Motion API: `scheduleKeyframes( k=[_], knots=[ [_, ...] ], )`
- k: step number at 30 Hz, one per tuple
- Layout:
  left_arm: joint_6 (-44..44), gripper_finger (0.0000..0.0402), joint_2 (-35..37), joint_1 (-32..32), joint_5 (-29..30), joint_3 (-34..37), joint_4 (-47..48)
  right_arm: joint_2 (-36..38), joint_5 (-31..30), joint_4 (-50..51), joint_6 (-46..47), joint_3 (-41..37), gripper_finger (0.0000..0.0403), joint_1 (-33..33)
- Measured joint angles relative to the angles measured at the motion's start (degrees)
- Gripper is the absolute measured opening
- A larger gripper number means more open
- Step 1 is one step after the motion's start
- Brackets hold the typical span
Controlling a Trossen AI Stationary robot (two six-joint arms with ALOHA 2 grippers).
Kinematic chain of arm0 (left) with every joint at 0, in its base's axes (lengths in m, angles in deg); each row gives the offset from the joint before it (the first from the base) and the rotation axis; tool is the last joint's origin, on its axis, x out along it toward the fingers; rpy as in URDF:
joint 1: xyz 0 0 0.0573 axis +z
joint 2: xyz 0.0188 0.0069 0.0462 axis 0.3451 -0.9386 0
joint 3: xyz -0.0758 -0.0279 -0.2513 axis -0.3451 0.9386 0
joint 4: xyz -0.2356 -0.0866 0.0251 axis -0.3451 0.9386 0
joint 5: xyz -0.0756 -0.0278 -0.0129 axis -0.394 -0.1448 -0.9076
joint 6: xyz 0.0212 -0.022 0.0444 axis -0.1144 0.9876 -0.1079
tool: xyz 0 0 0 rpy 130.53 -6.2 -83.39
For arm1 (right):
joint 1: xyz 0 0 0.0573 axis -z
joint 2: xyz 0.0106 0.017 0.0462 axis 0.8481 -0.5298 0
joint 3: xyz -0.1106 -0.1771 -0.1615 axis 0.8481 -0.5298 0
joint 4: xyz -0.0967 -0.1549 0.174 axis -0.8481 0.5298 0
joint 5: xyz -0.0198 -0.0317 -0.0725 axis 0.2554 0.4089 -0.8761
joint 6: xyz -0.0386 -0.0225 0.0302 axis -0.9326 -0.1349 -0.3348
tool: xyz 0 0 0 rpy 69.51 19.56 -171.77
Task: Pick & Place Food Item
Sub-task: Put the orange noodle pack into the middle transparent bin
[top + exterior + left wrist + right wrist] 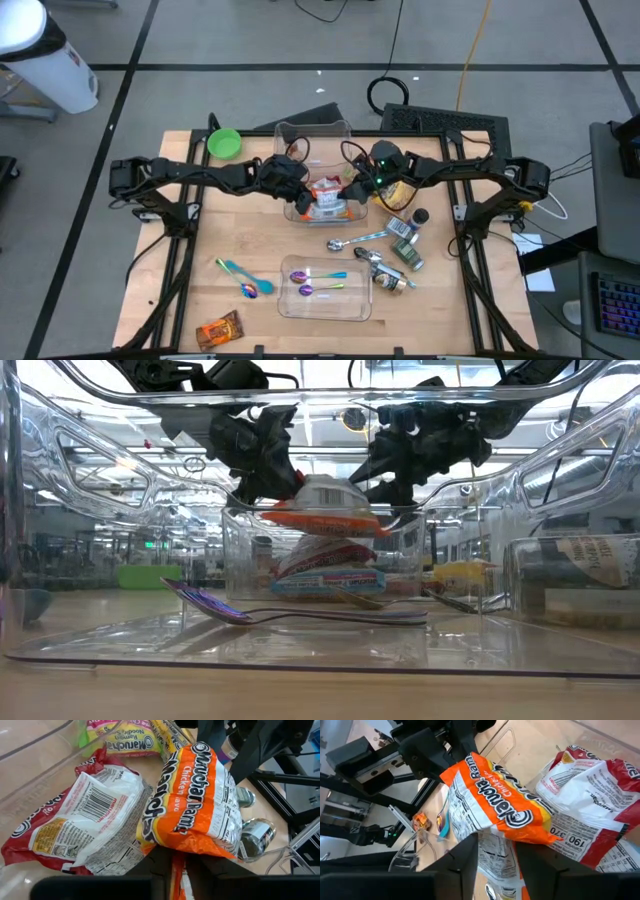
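Both grippers meet over the middle of the counter, above a clear plastic bin that holds ramen packets. From where I stand, the left gripper has its dark fingers pinched on one edge of an orange Maruchan chicken ramen packet, and that packet hangs in the air between the two arms. The right gripper is at the packet's opposite edge; its fingers stand a little apart on either side of the wrapper, and I cannot tell whether they grip it or merely flank it.

Seen level across the counter, the orange packet sits just above the clear bin, with both dark grippers pressed in at its sides. Under it in the bin lies a red-and-white ramen packet, barcode side up, and a further packet with a pink label lies beyond that.

Nearer the front of the counter a shallow clear tray holds two iridescent spoons. A teal spoon lies to its left and a brown snack wrapper near the front edge. To the right of the tray are a metal measuring spoon and several small bottles and cans. A green bowl stands at the far left corner.
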Motion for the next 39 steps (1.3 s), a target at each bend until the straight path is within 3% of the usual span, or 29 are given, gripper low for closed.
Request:
scheduleKeyframes(
  k=[7,13,23,31,39],
  knots=[
    [0.2,0.0145,0.0,0.0,0.0,0.0,1.3,0.0,-0.2,0.0,-0.1,0.0,0.0146,0.0],
    [-0.7,0.0181,0.1,0.5,-2.3,0.0,1.6,0.0,-1.3,0.0,-1.9,0.0,0.0146,0.3],
    [-0.2,0.0173,1.2,3.2,-10.2,0.0,6.5,0.8,-1.1,1.1,-4.4,0.1,0.0148,1.7],
    [-4.0,0.0163,8.1,6.3,-8.1,-0.8,14.0,1.5,-1.1,1.0,-6.7,0.0,0.0147,3.0],
    [-6.2,0.0163,12.0,6.1,-7.0,-1.1,6.4,1.6,2.0,-4.8,-17.1,0.1,0.0135,-1.3]
  ],
)
